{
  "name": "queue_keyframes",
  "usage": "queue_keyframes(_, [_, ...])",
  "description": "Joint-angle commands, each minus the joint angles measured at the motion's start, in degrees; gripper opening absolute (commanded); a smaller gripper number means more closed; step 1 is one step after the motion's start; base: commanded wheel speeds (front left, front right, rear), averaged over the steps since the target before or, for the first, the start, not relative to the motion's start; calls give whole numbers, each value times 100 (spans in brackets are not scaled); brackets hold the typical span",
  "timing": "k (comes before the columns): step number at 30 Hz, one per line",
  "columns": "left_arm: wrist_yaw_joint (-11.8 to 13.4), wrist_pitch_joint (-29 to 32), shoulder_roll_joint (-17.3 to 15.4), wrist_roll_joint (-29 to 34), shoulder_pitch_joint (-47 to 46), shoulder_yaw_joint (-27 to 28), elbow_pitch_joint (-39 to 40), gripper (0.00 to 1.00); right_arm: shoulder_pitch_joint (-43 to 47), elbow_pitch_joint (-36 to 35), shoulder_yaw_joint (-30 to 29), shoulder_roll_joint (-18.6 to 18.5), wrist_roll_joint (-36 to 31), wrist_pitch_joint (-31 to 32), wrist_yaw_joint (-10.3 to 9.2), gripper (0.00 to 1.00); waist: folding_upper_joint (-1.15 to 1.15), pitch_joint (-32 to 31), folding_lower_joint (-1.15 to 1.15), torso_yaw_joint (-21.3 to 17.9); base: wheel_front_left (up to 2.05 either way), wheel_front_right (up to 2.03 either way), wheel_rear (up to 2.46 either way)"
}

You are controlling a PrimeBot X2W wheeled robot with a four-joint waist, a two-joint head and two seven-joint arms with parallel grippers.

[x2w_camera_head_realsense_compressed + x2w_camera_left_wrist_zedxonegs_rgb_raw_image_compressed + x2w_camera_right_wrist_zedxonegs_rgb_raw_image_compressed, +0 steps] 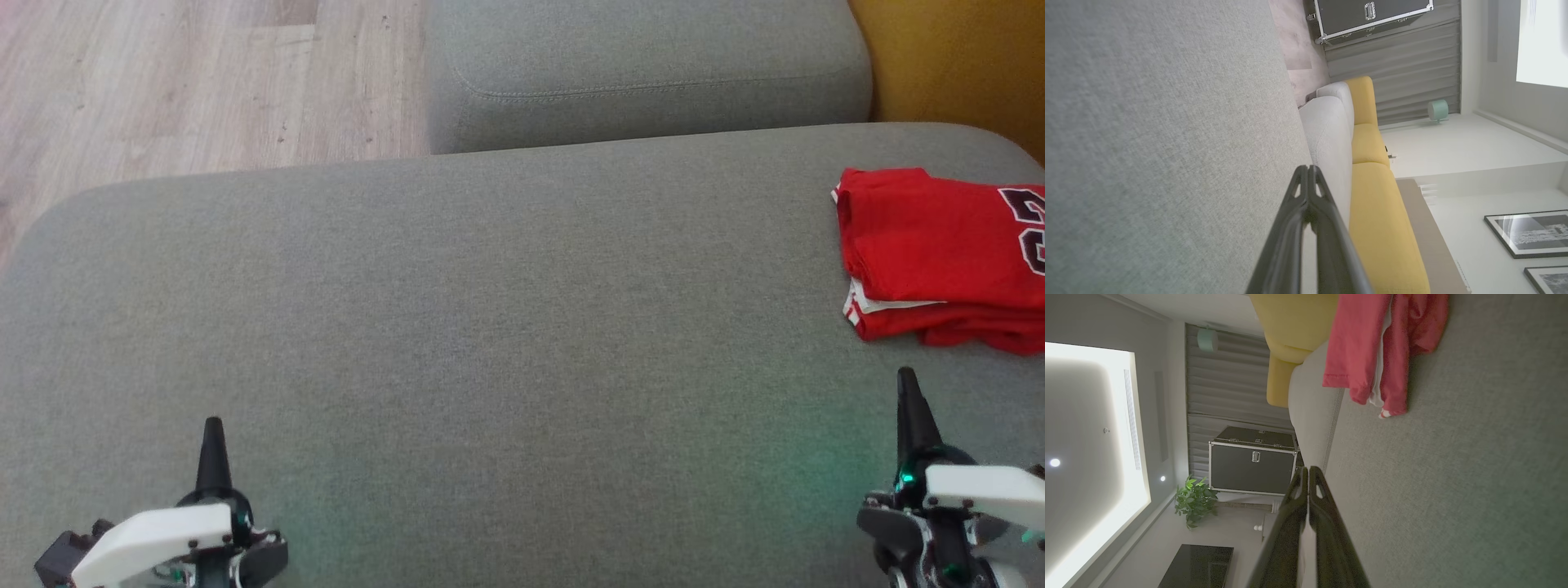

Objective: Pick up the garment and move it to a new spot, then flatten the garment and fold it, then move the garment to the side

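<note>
Folded red garment (939,253) lying at the right edge of the grey sofa seat (490,327), white trim showing at its near corner, a yellow cushion (947,57) beyond it. Left jaws and right jaws both closed and empty, tips pointing away over the seat at lower left and lower right; the right jaws stand near the garment without touching it

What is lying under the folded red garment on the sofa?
The grey sofa cushion lies under the red garment. A white layer peeks from between its folds; whatever else the fabric covers cannot be seen.
</note>
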State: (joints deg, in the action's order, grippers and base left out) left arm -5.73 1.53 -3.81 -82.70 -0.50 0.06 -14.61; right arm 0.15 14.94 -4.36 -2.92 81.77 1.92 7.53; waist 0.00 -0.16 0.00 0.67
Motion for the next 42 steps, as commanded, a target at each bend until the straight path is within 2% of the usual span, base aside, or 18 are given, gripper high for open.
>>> queue_keyframes(1, [-56, 52, -78, -150, -335, 217, 144, 0, -392, -169, 71, -130, 176, 52, -4, 0, 0, 2, 0, -5, 0, 0, 0])
queue_keyframes(16, [-174, 313, -68, -1118, -547, 420, 68, 0, -613, -103, -35, -126, 1175, 309, -4, 0, 0, 33, 0, -66, 0, 0, 0])
queue_keyframes(42, [-176, 363, -27, -1084, -554, 481, 63, 0, -621, -99, -86, -91, 1148, 352, -4, 0, 0, 34, 0, -67, 0, 0, 0])
